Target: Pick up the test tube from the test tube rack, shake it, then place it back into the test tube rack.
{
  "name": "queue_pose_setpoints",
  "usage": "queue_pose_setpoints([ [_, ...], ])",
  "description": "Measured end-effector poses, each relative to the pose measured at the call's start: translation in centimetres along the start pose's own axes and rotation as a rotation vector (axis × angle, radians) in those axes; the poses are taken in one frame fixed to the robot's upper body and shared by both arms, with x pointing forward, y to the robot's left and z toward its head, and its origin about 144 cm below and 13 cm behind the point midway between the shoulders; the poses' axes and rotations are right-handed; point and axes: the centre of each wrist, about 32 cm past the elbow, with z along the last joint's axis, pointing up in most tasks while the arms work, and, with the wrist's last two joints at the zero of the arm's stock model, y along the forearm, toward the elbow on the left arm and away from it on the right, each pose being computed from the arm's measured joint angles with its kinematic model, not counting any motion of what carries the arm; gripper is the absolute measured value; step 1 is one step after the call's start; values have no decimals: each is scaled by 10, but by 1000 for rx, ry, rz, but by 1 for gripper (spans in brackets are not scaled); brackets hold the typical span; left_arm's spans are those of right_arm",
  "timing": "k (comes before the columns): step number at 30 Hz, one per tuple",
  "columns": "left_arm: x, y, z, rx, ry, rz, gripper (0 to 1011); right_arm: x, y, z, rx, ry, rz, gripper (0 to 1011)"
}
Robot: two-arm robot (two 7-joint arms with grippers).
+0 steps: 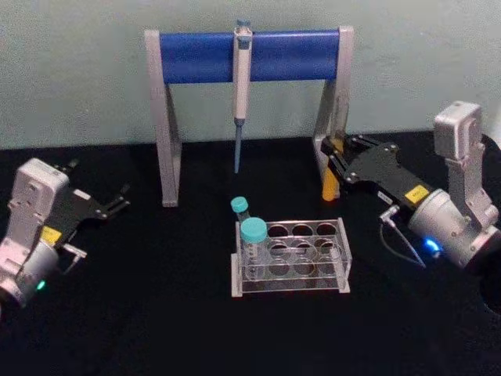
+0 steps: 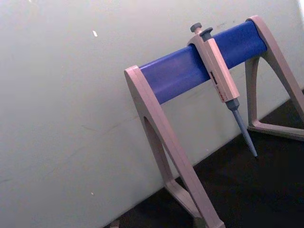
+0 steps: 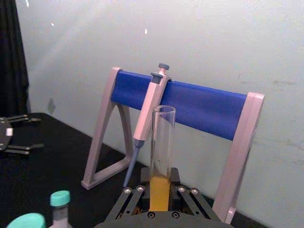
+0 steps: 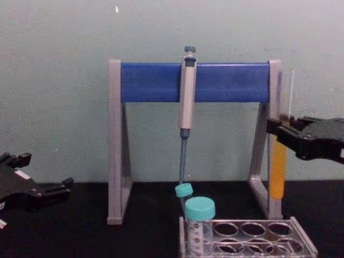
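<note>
**Black surface, pale wall: tube held clear of its rack**

The test tube (image 4: 278,166) hangs upright in the air, its orange-yellow liquid in the lower half. The open mouth faces up, probably so nothing spills. The right end effector (image 1: 333,163) pinches it near the liquid line, close by the right leg of the pipette stand (image 1: 250,55). The height likely gives room to shake. The test tube rack (image 1: 291,287) sits lower, its right end nearly below the tube. The left end effector (image 1: 98,182), fingers spread, idles far left.
</note>
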Motion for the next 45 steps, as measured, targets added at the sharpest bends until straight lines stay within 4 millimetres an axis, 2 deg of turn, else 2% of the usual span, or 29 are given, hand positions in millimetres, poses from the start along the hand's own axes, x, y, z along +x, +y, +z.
queue_pose_setpoints([
  [11, 0, 0, 0, 0, 0, 0, 1001, -13, -17, 7, 29, 34, 20, 234],
  [45, 0, 0, 0, 0, 0, 0, 1001, -22, -33, -4, 6, 59, 46, 234],
])
